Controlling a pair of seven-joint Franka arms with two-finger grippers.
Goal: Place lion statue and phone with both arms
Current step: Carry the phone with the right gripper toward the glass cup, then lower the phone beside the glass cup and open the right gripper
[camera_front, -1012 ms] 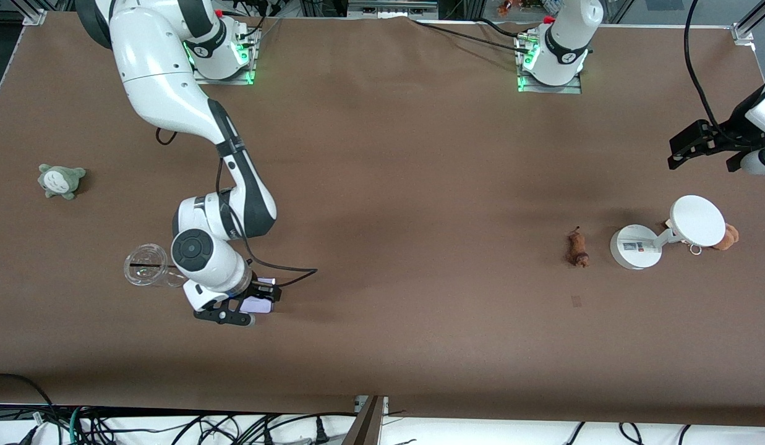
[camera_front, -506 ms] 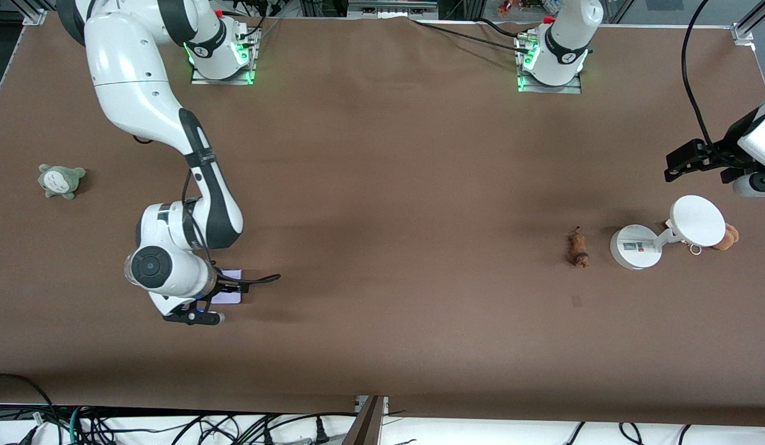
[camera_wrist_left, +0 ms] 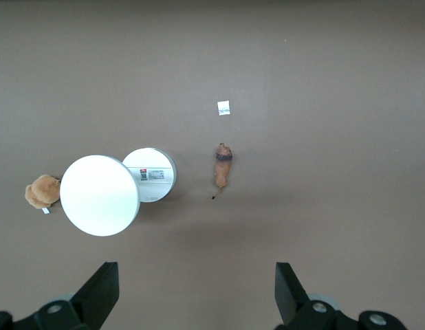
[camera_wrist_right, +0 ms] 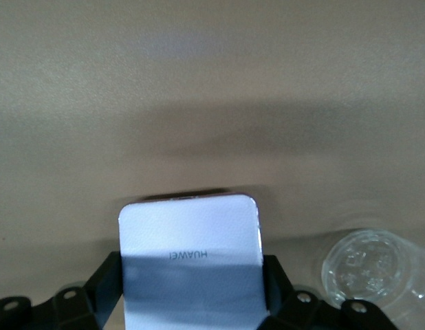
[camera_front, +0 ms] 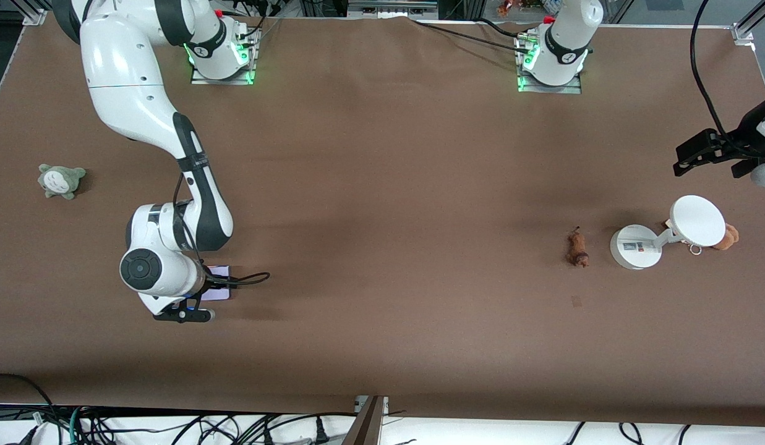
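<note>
You have 2 task items here. The phone is a flat, pale lavender-white rectangle with rounded corners and faint "HUAWEI" lettering on the face you see. It sits clamped between the fingers of the right gripper, held roughly level just above the table toward the right arm's end. The lion statue is a tiny, elongated reddish-brown figurine with a thin tail. You'll find it lying on its side on the table toward the left arm's end, untouched.
</note>
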